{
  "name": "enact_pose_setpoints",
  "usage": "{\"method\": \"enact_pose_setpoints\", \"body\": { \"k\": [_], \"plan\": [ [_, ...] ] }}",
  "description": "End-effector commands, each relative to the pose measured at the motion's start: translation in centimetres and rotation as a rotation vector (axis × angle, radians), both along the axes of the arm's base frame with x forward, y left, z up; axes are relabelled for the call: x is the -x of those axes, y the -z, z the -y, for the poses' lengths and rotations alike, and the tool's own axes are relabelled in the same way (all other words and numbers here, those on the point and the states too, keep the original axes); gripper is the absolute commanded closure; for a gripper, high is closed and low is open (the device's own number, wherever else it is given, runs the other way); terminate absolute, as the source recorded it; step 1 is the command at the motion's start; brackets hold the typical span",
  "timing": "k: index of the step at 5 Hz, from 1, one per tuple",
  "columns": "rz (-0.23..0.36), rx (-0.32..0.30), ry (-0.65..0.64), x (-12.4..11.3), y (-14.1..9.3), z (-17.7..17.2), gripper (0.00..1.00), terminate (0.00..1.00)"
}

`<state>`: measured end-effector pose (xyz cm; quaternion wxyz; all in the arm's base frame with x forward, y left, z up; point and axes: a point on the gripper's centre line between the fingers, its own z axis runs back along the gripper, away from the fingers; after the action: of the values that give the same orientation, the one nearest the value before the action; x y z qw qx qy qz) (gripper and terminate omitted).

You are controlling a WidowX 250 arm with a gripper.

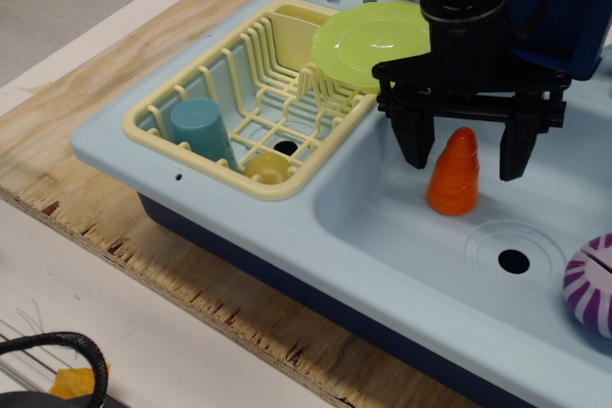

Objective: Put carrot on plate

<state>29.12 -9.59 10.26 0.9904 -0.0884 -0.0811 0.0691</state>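
A black cable is curling at the near left corner of the white tabletop, and a plywood board is lying on it under a pale blue toy sink unit. At the right edge a purple-and-white striped ball is sitting in the sink basin, just past the drain hole. The carrot is standing upright on the basin floor, tip up, left of the drain. The black claw is hanging over it with its fingers spread wide, one on each side of the carrot's upper half and neither touching it. To the left, a pale yellow dish rack is filling the other half of the unit, holding a teal cup and a small yellow ring near its front edge. Farther back, the plate is resting on the rack's far right corner, tilted, well apart from the carrot and partly hidden behind the arm.
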Motion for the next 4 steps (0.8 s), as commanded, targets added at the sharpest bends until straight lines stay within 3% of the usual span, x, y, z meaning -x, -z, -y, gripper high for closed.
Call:
{"method": "enact_pose_setpoints", "body": {
  "k": [1,3,4],
  "plan": [
    [0.017,0.039,-0.007,-0.6,0.2,-0.2,1.00,0.00],
    [0.036,0.027,-0.030,-0.2,-0.2,0.1,1.00,0.00],
    [0.060,-0.011,-0.065,0.9,-2.1,0.5,1.00,0.00]
  ]
}}
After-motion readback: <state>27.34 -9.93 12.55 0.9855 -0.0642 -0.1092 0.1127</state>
